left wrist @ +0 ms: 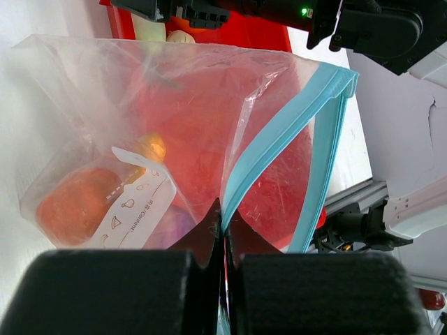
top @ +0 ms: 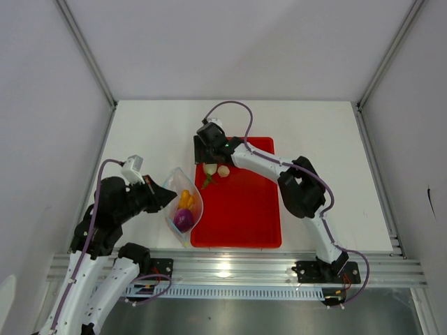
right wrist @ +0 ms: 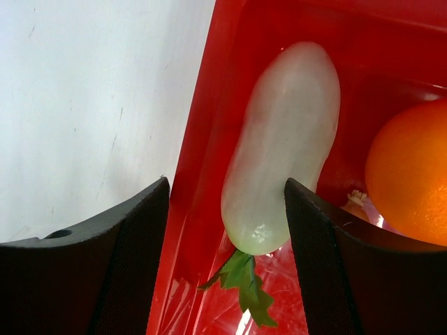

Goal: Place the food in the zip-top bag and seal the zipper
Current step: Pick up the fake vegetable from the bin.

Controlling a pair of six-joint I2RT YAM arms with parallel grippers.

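My left gripper (left wrist: pixel 223 225) is shut on the blue zipper (left wrist: pixel 279 132) edge of the clear zip-top bag (top: pixel 186 209), holding its mouth up and open toward the tray. Inside lie a purple onion (top: pixel 183 220), orange-yellow pieces (top: pixel 185 200) and an orange pumpkin (left wrist: pixel 70 206). My right gripper (right wrist: pixel 227 185) hangs open in the far-left corner of the red tray (top: pixel 241 216), straddling the white radish (right wrist: pixel 283 139) with its green stem. Its right finger (right wrist: pixel 328 258) touches the radish; its left finger sits over the tray wall. An orange (right wrist: pixel 412 181) and white garlic (top: pixel 223 169) lie beside the radish.
The red tray's left wall (right wrist: pixel 199 160) runs between the radish and the white table (right wrist: pixel 91 105). The bag lies against the tray's near-left side. A white printed label (left wrist: pixel 133 206) is on the bag. An aluminium rail (top: pixel 237 269) runs along the near edge.
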